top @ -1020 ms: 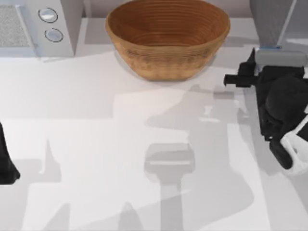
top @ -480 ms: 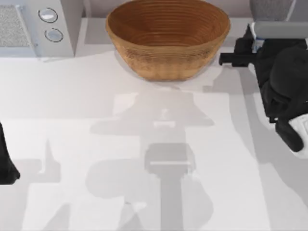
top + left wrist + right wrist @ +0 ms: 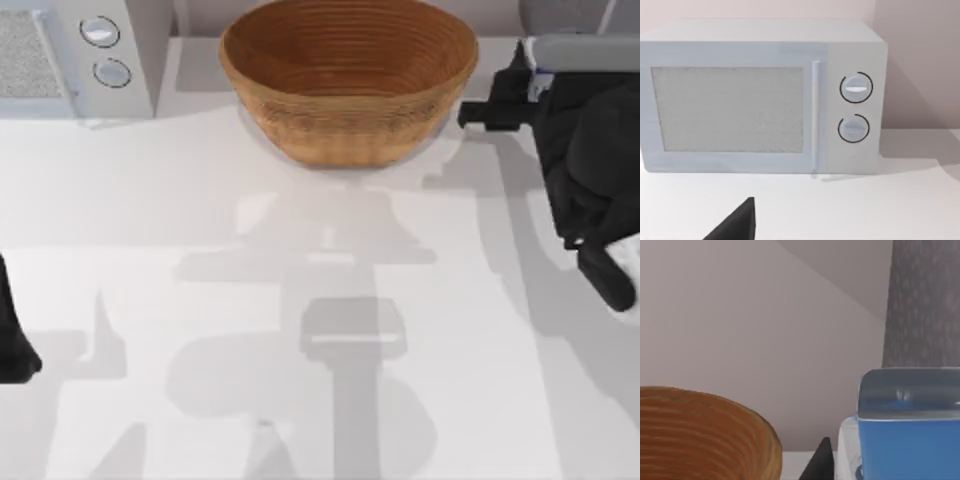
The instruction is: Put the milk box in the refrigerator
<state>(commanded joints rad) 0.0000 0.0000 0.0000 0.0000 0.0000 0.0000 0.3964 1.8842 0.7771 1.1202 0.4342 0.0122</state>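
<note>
A: From above, what sits where, taking the wicker bowl [image 3: 348, 80] as the mark?

B: The bowl stands at the back of the white bench [image 3: 200, 220]. Well to its left is a light-grey microwave [image 3: 110, 60] with two round knobs. To its right, at the back corner, is the grey refrigerator [image 3: 560, 14]. My right gripper [image 3: 565, 80] is just to the right of the bowl, in front of the refrigerator. The milk box [image 3: 585, 50] shows as a pale grey-blue strip at the gripper's far end.

A: And the other arm?

B: My left arm [image 3: 12, 335] is parked far to the bowl's left and nearer the front edge of the bench.

A: What does the left wrist camera give?

B: The microwave [image 3: 740, 100] faces it squarely, with its door handle and both knobs in view. A dark tip of the left gripper [image 3: 737, 225] pokes in, but I cannot tell whether it is wide or narrow.

A: The right wrist camera?

B: The milk box [image 3: 910, 440] is close up, with a blue face under a greyish top. It is clamped in the right gripper, and one dark finger [image 3: 821, 462] lies against its white side. The bowl's rim [image 3: 700, 435] curves beside it, apart from the box. The refrigerator's speckled grey wall [image 3: 925, 305] rises just behind the box.
</note>
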